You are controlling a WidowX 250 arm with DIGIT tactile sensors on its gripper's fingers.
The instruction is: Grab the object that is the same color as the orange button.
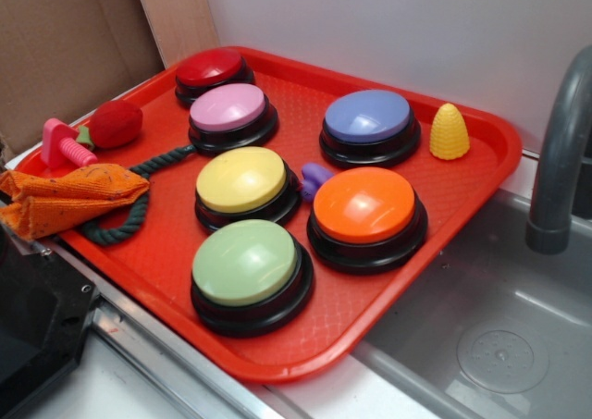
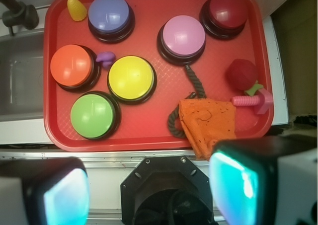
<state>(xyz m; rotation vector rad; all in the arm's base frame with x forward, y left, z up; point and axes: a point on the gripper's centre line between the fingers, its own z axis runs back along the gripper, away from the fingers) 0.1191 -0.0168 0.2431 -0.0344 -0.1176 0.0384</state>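
Observation:
The orange speckled fabric carrot lies at the tray's left edge, partly over the rim, with its dark green rope loop beside it. In the wrist view the carrot is just above my right finger, which hides its lower tip. The rope runs up toward the pink button. The orange button sits on the tray's right side and also shows in the wrist view. My gripper is open and empty, high above the counter edge in front of the tray. It does not show in the exterior view.
The red tray holds red, pink, blue, yellow and green buttons. A red plush strawberry, a pink screw toy, a yellow corn and a small purple piece lie there too. A sink with a grey faucet is at the right.

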